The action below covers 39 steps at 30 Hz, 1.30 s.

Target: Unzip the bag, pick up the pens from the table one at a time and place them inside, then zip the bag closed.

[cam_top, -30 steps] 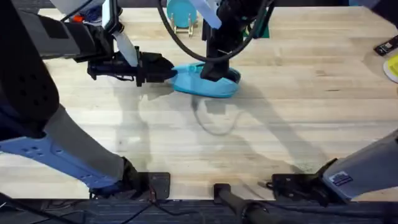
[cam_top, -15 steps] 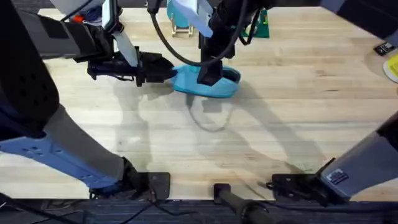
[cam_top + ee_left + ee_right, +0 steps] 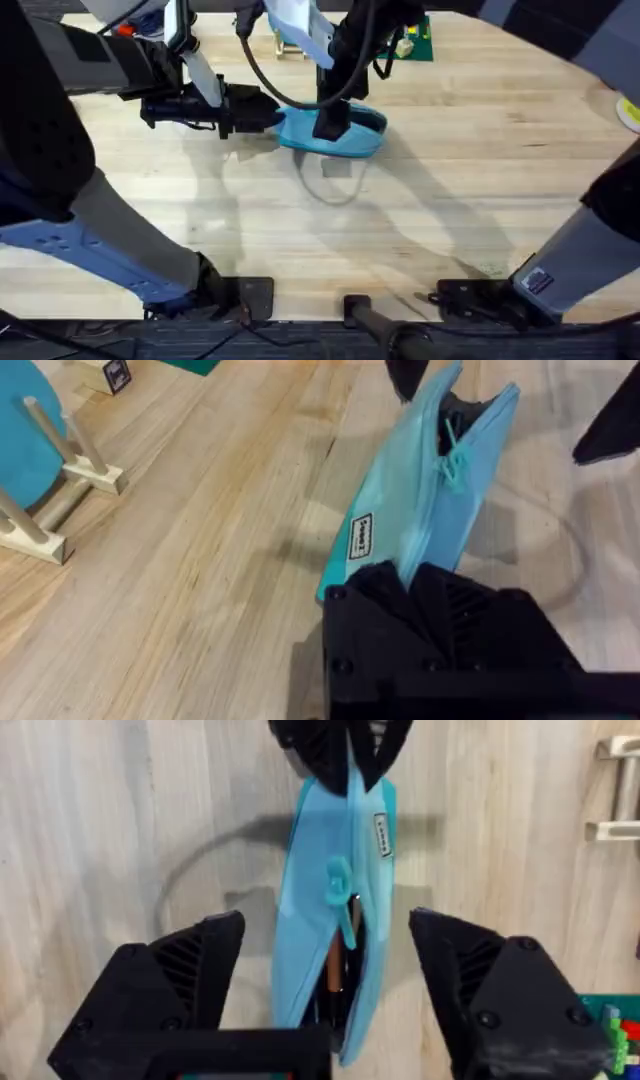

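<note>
Overhead: light wood plank table [image 3: 480,180], bag [image 3: 345,135]

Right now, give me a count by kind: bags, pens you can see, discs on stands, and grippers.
bag: 1
pen, inside the bag: 1
teal disc on a wooden stand: 1
grippers: 2, the left gripper and the right gripper
Total: 5

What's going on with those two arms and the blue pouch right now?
Left gripper shut on the bag at its end. Right gripper open, straddling the bag. Zipper partly open, a pen showing inside. Nothing in the way.
</note>
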Motion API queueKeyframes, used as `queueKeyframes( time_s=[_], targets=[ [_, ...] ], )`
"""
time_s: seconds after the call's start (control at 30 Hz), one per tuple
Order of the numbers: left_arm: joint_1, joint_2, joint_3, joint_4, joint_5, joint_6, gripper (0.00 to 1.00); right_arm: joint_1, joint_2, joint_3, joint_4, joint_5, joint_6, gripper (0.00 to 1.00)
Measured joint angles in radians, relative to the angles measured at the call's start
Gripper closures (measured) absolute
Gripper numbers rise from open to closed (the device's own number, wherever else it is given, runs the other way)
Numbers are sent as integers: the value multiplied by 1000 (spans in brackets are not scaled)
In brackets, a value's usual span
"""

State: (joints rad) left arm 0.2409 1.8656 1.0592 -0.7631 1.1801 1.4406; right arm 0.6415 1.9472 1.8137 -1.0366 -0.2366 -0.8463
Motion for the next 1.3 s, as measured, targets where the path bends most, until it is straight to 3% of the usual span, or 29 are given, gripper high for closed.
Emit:
queueKeyframes(
  time_s=[0.93, 1.3],
  targets=[
    [0, 0, 0, 0, 0, 0, 962, 23, 45, 0, 38, -3, 0, 28],
    [0, 0, 0, 0, 0, 0, 962, 23, 53, 0, 47, -3, 0, 179]
  ],
)
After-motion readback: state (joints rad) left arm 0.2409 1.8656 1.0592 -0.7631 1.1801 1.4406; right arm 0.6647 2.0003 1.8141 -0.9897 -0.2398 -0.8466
